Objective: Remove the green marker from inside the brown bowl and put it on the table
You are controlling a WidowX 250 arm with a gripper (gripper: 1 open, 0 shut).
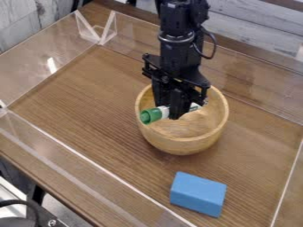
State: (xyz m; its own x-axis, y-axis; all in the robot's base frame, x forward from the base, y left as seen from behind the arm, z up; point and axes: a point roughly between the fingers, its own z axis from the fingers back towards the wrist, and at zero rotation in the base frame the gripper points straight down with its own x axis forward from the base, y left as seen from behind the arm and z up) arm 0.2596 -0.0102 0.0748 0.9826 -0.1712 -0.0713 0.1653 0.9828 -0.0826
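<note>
The brown bowl (183, 131) sits near the middle of the table (83, 102). My gripper (175, 111) points straight down into it and is shut on the green marker (155, 114). The marker lies roughly level between the fingers, lifted a little above the bowl's floor. Its green cap sticks out to the left, near the bowl's left rim. The white barrel is mostly hidden behind the black fingers.
A blue rectangular block (197, 192) lies on the table in front of the bowl, toward the right. Low clear acrylic walls (48, 62) edge the tabletop. Bare wood spreads to the left of the bowl.
</note>
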